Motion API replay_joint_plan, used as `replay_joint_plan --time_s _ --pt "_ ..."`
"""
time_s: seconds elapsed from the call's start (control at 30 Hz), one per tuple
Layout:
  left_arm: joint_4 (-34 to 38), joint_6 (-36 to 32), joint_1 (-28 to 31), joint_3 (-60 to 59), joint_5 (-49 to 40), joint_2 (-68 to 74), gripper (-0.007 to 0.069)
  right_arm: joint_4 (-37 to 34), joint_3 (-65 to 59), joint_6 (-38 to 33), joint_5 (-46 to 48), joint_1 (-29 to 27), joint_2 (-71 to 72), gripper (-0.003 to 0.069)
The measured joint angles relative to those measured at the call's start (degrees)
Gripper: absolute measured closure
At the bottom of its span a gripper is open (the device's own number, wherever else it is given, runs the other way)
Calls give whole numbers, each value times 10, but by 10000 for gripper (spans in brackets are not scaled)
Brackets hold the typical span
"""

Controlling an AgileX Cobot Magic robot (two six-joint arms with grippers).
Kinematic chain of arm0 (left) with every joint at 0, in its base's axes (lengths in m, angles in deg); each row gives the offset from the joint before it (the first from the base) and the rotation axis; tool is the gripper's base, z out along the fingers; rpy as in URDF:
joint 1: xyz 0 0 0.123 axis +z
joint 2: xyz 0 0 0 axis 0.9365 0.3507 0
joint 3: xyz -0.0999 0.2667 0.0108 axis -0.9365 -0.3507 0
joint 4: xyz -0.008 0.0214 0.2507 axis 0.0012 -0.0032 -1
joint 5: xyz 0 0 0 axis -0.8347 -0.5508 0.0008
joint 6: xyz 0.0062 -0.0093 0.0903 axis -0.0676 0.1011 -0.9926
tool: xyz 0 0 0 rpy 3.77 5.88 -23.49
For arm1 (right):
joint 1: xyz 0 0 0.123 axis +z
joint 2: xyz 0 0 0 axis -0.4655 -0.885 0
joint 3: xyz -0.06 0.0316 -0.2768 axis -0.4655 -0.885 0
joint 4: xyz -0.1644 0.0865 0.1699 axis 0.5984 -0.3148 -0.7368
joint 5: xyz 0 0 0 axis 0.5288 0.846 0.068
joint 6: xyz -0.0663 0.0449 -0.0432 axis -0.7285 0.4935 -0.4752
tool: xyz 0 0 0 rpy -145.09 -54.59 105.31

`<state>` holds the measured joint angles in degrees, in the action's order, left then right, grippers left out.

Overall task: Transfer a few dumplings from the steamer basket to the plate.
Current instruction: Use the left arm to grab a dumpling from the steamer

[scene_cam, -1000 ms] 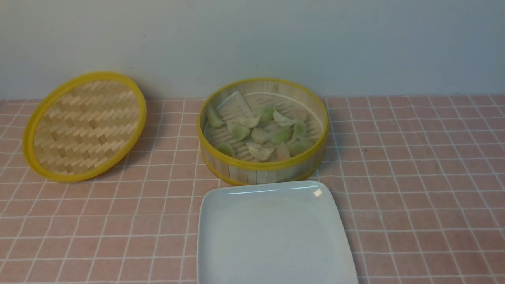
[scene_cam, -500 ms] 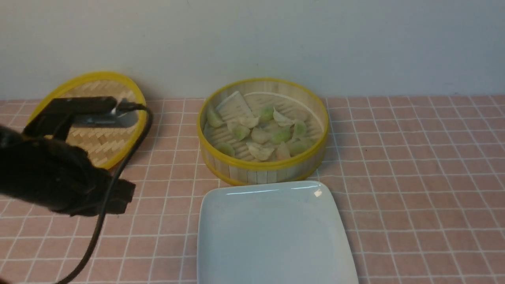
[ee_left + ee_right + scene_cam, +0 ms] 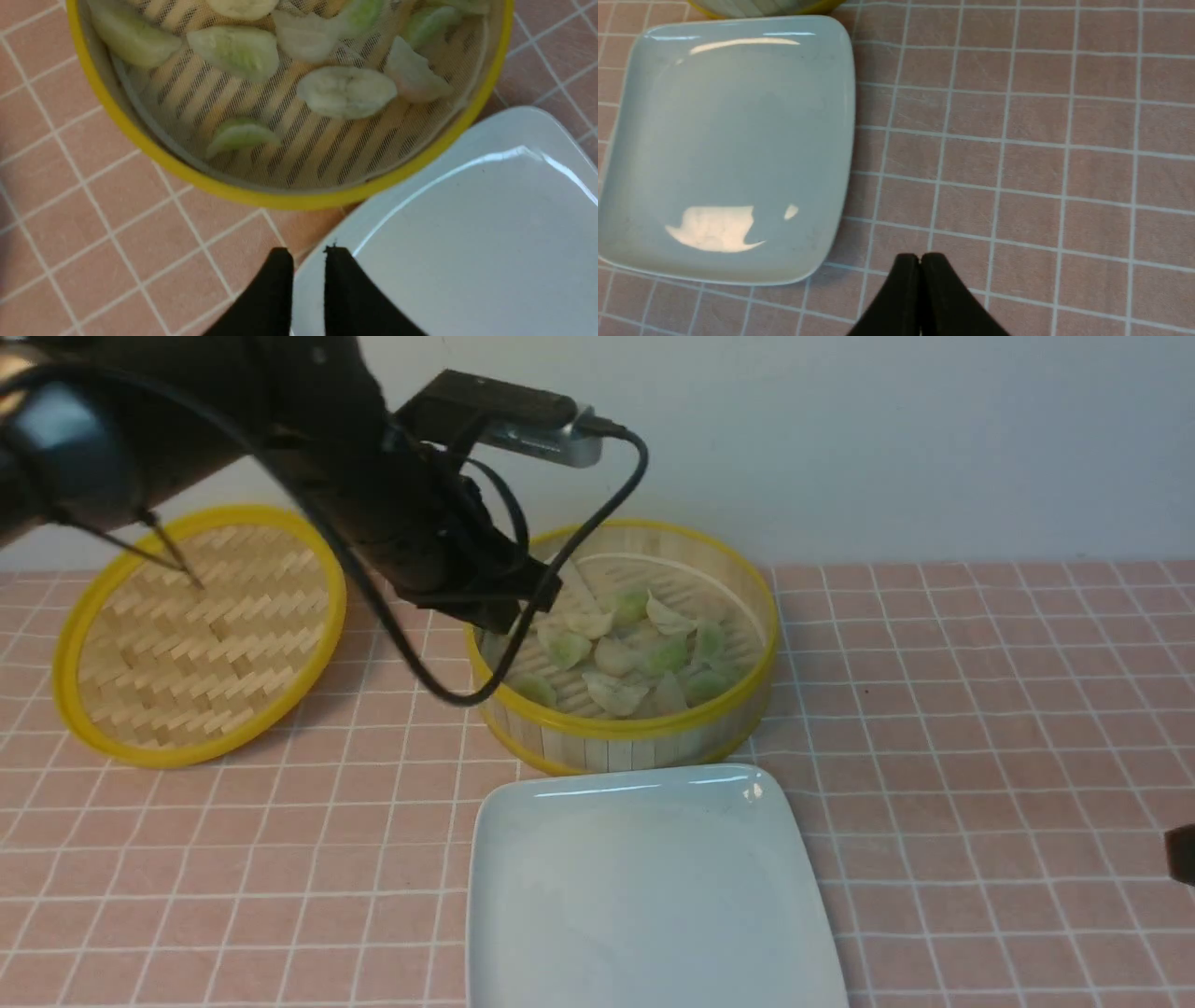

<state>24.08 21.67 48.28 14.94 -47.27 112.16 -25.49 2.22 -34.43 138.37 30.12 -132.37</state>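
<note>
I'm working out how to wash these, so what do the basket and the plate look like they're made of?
The basket looks like bamboo: pale, matte upright slats, with yellow rims that are perhaps painted or plastic. The plate looks like glazed ceramic, possibly melamine: smooth, white, with sharp bright reflections.

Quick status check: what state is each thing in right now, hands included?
steamer basket: uncovered, holding the dumplings.
dumplings: in the basket, none on the plate.
lid: off, leaning against the wall.
plate: empty.
left hand: slightly open, empty.
right hand: shut, empty.
</note>
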Motion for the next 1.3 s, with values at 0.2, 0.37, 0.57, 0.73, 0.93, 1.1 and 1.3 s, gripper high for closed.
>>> replay_joint_plan --time_s 0.2,0.37,0.57,0.73,0.93,1.1,1.3 --pt "-23 12 -4 102 -30 123 231 -20 1 -5 4 0 0 673" --pt "-29 21 -4 148 -34 187 140 -31 1 -7 10 0 0 673" --pt "-36 20 -4 162 -4 234 137 -32 1 -8 10 0 0 673" --pt "-67 20 -4 163 9 244 137 -33 1 -18 10 0 0 673" --pt "-76 21 -6 165 13 255 161 -35 1 -22 10 0 0 673" --pt "-79 22 -6 168 5 262 303 -35 1 -23 10 0 0 673" --pt "-80 26 -6 187 -23 261 303 -38 1 -33 10 0 0 673"
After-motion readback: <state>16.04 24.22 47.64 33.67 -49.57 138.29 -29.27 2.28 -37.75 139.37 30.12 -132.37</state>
